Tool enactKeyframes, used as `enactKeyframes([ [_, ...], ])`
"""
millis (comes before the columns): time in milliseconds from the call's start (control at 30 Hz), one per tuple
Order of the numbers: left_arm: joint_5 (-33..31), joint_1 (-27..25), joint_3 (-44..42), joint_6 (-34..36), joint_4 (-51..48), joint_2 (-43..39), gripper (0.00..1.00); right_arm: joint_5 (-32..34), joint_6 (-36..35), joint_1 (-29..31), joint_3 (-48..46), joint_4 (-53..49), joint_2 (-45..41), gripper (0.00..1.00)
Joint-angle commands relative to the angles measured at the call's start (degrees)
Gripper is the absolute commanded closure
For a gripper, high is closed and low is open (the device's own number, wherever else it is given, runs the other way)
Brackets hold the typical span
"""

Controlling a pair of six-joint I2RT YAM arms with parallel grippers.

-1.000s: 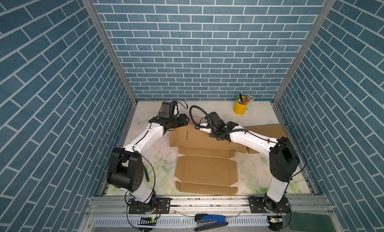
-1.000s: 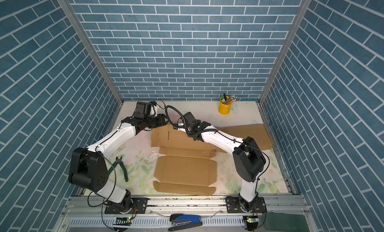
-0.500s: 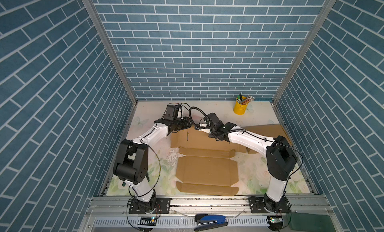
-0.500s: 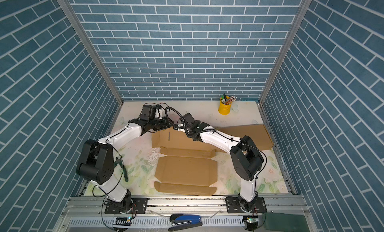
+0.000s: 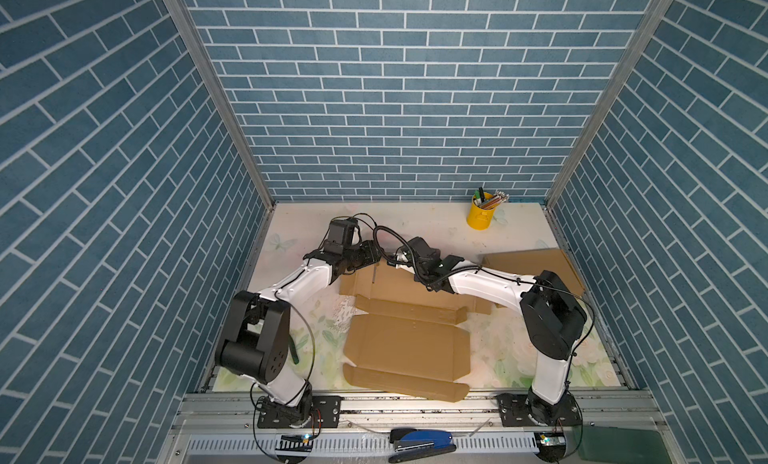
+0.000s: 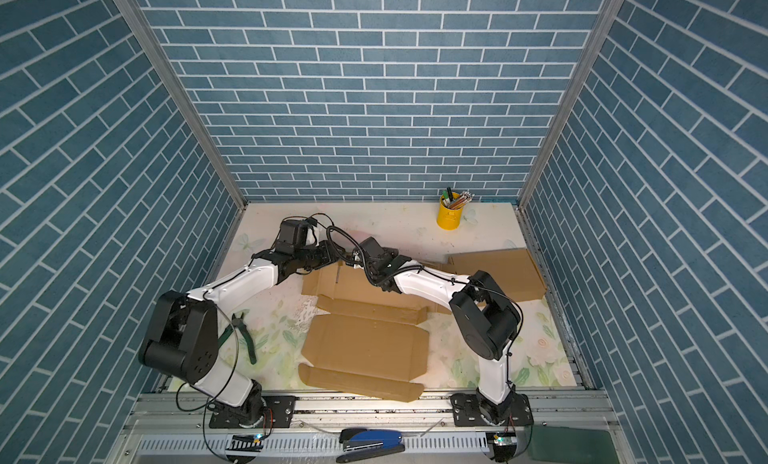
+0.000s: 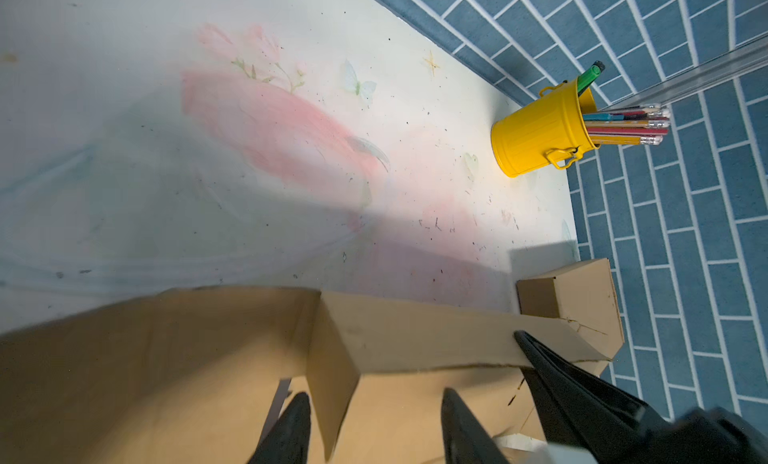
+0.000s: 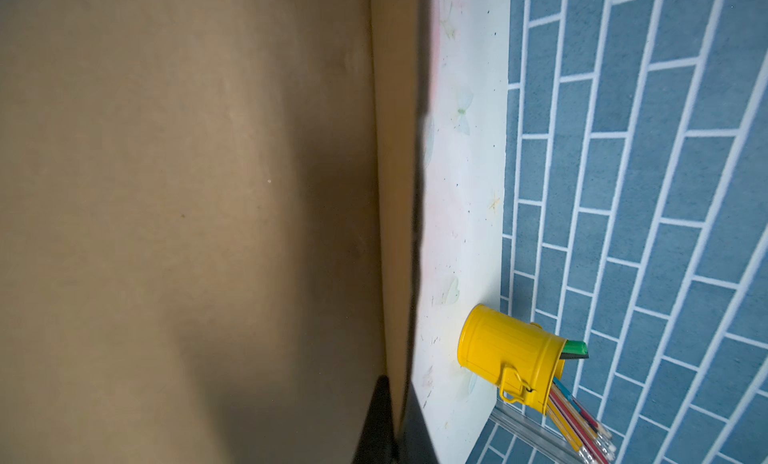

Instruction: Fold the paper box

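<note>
My left pincer [image 7: 375,403] is about half open. Its two black fingers [image 7: 291,428] stand on either side of a short upright tab [image 7: 332,378] of the paper box [image 5: 407,345]. They have not closed on the tab, and the pincer holds nothing.

Over the last second this pincer has mainly come down a little. My left arm's shoulder has barely moved, and the two pincers now sit just beside each other.

My right pincer has come down a little. It stays clamped shut on the far flap [image 7: 436,337], holding that long strip raised off the table [image 7: 208,150].

I judge that, with the flap held up, my left pincer is now placed to fold the corner tab inward. The task looks early, because behind both pincers, toward my arm bases, the rest of the box lies flat and unfolded.

Ahead of the pincers, well apart from them, stand a yellow pencil cup [image 7: 540,133] and a second cardboard box [image 7: 582,299].
</note>
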Motion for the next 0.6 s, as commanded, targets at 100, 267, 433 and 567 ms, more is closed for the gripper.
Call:
enactKeyframes([
  [100, -1.23, 4.08, -5.46, 3.39, -10.22, -12.38, 0.44, 3.52, -4.43, 0.47, -5.57, 9.34, -2.47, 1.0],
  [267, -4.07, 3.72, -16.82, 2.29, -15.72, -23.14, 0.42, 3.53, -4.69, 0.62, -6.66, 10.39, -3.09, 1.0],
  [433, -7.18, 1.08, -26.26, -0.24, -11.78, -25.5, 0.39, 3.42, -4.43, 0.81, -6.84, 10.48, -3.4, 1.0],
  [567, -9.63, -2.81, -27.51, -0.35, -6.75, -21.13, 0.38, 3.52, -4.25, 1.03, -6.98, 10.38, -3.77, 1.0],
])
